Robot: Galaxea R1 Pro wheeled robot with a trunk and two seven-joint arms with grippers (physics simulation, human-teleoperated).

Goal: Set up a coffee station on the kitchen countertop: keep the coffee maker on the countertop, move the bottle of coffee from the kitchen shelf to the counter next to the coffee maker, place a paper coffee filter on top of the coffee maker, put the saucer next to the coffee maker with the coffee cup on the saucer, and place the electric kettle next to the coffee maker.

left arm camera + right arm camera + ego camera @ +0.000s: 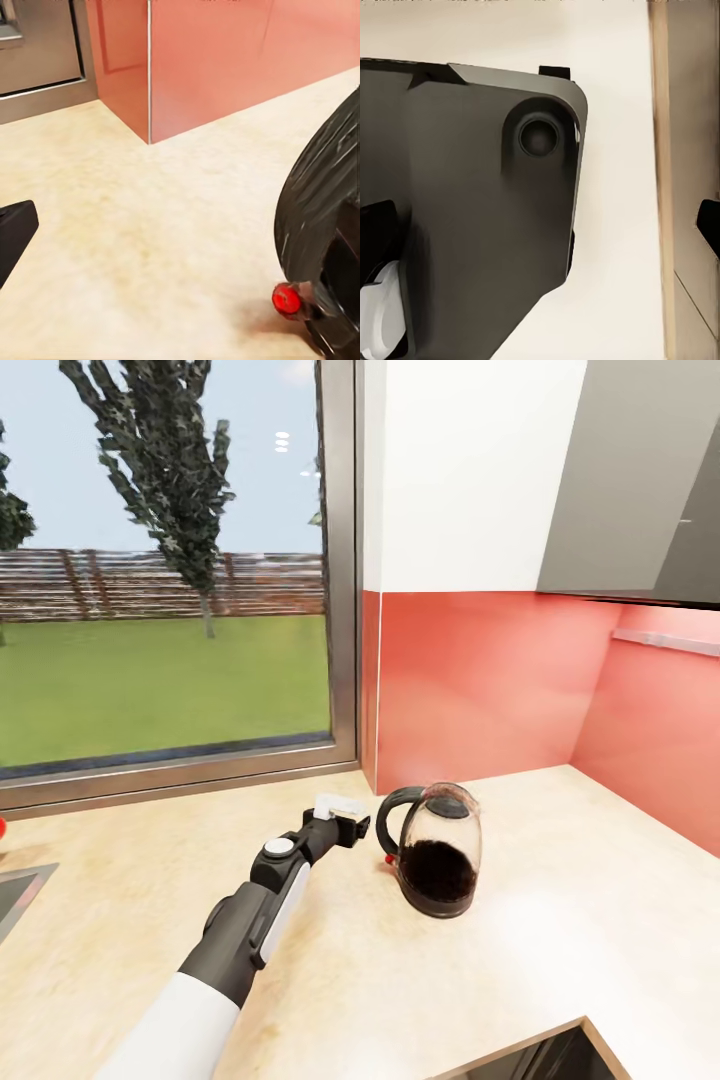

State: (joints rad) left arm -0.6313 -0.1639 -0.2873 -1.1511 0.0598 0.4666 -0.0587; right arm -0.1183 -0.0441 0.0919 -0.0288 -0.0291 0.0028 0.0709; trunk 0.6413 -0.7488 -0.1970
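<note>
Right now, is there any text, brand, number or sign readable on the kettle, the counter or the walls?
None: no readable text in any view.
The electric kettle shows no label or brand, just a plain red button.
The countertop and red backsplash bear no markings.

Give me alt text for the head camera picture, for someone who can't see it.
The robot's left gripper reaches over the beige countertop toward the black loop handle of the electric kettle, which stands upright in the corner by the red backsplash. A large window behind shows grass, a fence and a tree.
</note>
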